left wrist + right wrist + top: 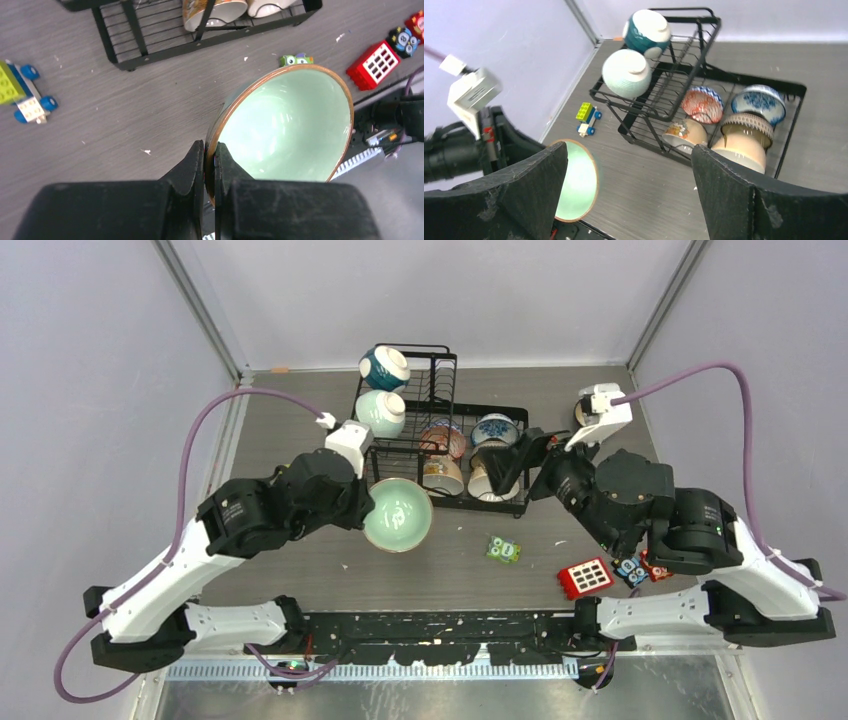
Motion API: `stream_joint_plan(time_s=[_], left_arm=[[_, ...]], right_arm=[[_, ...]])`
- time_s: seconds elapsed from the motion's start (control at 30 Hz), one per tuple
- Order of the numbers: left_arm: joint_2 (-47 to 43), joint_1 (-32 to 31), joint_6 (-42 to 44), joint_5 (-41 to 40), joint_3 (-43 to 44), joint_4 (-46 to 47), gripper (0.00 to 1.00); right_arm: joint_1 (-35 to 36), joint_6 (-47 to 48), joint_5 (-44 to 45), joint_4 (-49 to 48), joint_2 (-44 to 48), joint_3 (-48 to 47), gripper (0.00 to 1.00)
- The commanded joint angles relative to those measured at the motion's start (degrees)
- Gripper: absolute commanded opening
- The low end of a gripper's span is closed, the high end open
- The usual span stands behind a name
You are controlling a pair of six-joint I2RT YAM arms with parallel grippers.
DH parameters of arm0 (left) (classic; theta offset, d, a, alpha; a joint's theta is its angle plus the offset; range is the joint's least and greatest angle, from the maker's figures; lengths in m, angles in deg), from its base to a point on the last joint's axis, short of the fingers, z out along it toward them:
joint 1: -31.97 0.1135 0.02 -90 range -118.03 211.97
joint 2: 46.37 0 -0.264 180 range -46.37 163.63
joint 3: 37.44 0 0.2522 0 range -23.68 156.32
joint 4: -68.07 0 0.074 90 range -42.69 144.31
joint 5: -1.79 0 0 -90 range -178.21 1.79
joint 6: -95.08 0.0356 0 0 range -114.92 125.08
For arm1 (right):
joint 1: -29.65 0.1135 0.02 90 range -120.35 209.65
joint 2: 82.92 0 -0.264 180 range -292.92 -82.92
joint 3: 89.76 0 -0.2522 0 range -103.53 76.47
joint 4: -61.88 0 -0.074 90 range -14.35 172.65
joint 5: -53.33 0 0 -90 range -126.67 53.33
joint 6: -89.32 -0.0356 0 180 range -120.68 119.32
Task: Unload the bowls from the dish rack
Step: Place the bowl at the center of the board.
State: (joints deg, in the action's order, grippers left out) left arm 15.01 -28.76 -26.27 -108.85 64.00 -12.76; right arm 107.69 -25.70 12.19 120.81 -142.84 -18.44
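In the top view, my left end effector is gripping the mint green bowl by its rim, just in front of the dish rack and outside its wires. This bowl is not touching the bench. My right end effector is hanging over the right end of the rack's lower tray. A dark teal bowl and a pale green bowl are lying on the rack's upper basket. A green toy block and a red toy block are lying in front of the rack.

In the left wrist view, my two fingers are pressing closed on the bowl's brown rim, one inside and one outside. The rack is standing beyond the bowl, and a toy car is lying to the rack's left.

In the right wrist view, my fingers are standing wide apart and holding nothing. Between them I am seeing the rack's lower tray with a reddish bowl, a blue-patterned bowl, a tan bowl and a brown-banded bowl.
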Motion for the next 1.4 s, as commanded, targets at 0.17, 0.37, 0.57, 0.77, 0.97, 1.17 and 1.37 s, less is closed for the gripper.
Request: stream_joint_plan(time_s=[0.17,0.37,0.57,0.77,0.97,1.17,1.37], left_arm=[[-4.32,0.1,-15.29,-7.06,-7.0,6.24,0.0],[-3.51,0.14,-20.43,-8.65,-7.94,6.31,0.0],[-5.94,0.1,-26.6,-9.03,-10.23,6.7,0.0],[-7.69,0.09,-29.45,-9.85,-11.49,5.89,0.0],[-8.92,0.11,-29.97,-9.93,-12.79,6.62,0.0],[-9.34,0.13,-30.28,-10.32,-13.44,6.64,0.0],[-9.53,0.09,-30.56,-10.82,-13.48,6.78,0.0]], right_arm=[[-4.26,-25.97,-4.17,5.37,0.7,8.16,0.85],[-4.23,-27.35,-13.15,2.96,-4.73,9.47,0.73],[-4.32,-28.49,-16.62,-0.09,-8.76,10.91,0.6],[-4.38,-28.08,-17.49,-0.39,-12.28,10.41,0.59],[-5.67,-28.14,-19.09,-1.57,-14.29,11.43,0.54],[-6.3,-28.17,-20.48,-2.19,-15.57,11.44,0.49],[-6.54,-28.1,-20.63,-1.86,-17.13,11.42,0.44]])
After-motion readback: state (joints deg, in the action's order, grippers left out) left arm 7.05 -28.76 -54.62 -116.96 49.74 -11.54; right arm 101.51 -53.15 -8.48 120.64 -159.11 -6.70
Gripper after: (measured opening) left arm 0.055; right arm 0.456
